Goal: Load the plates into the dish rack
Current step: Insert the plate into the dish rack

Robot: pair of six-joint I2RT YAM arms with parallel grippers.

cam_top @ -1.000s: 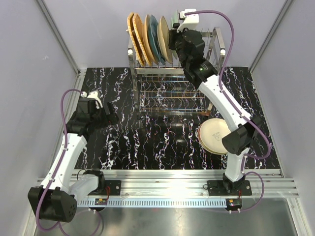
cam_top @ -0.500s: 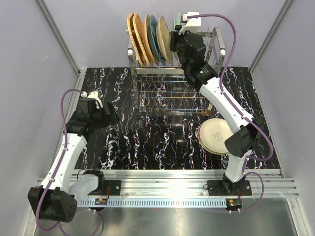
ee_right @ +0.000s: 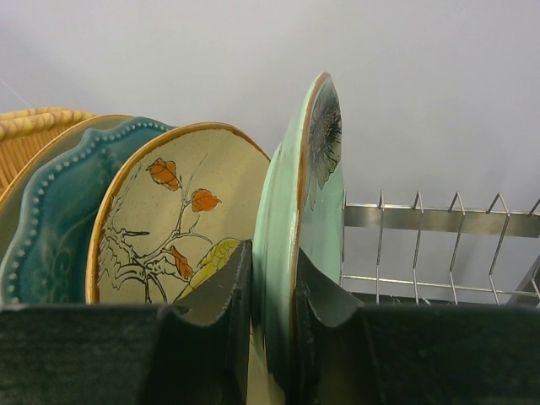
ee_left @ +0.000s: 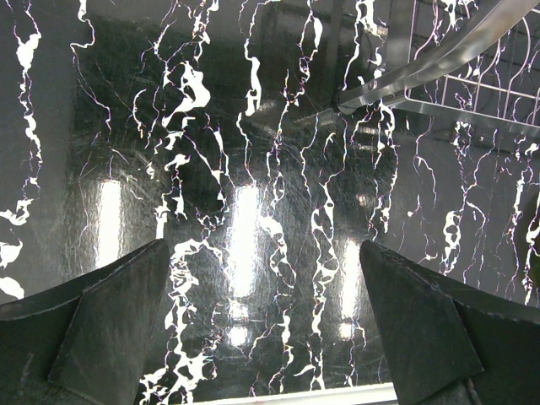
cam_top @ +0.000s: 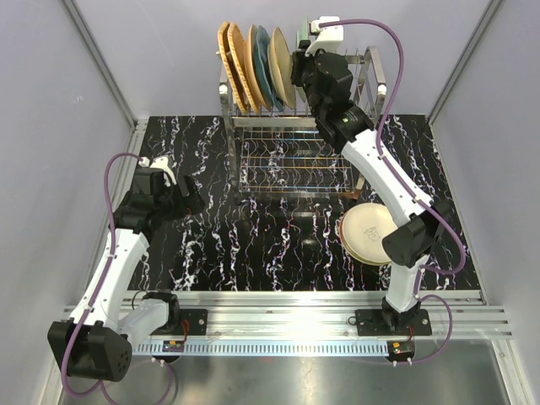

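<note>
Right wrist view: a pale green plate (ee_right: 314, 160) with a dark floral print stands on edge at the top of the dish rack (ee_right: 422, 218). The right gripper (ee_right: 272, 283) pinches it by its near side edge, one black pad pressed to each face. Whether its bottom edge sits between the tines cannot be told.

Just to its left, a cream bird-and-branch plate (ee_right: 169, 228) with orange leaves stands upright. A teal plate (ee_right: 51, 228) with a beaded rim is next, and the orange woven plates (ee_right: 34, 122) are at the far left of the row. To the right of the green plate the rack's thin steel tines stand bare against a pale wall (ee_right: 422, 76).

From the top external camera, the row of upright plates fills the left half of the rack's upper tier, with the right arm (cam_top: 380, 169) stretched up and over to the rack's middle. A stack of plates (cam_top: 367, 232) topped by a cream one lies flat on the black marbled table (cam_top: 253, 245), near that arm's elbow.

Well apart on the left, the left gripper (ee_left: 270, 321) hangs over bare tabletop with its fingers spread wide, holding nothing, a corner of the rack visible beyond it.
</note>
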